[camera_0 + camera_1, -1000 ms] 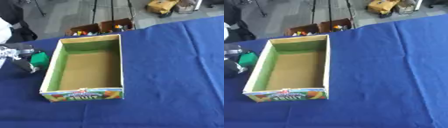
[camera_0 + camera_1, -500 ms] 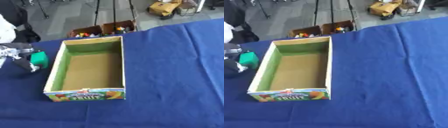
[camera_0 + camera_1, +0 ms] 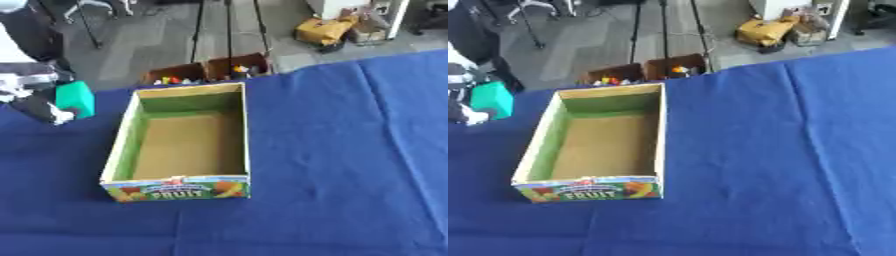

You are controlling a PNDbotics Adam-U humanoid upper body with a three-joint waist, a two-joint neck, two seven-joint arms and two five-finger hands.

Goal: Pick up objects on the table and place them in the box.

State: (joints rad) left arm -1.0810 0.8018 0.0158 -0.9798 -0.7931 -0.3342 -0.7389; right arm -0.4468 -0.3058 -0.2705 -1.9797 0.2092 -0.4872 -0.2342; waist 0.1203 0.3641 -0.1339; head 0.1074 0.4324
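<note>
Over at the left edge, the robot's left hand (image 3: pixel 35 102) has its fingers curled round a green block (image 3: pixel 75 98), holding it up just beside the box's left wall, near the far corner and not yet over the opening. The cardboard box (image 3: pixel 245 135) sits open on the counter (image 3: pixel 350 150), which is draped in a blue cloth; its inner walls are green, its floor plain brown and bare, and the near end panel carries a fruit picture with the word FRUIT. Beyond the counter's far edge, on the floor, stand two small brown crates (image 3: pixel 210 71) holding coloured bits I can't make out. The right hand shows in neither view.
</note>
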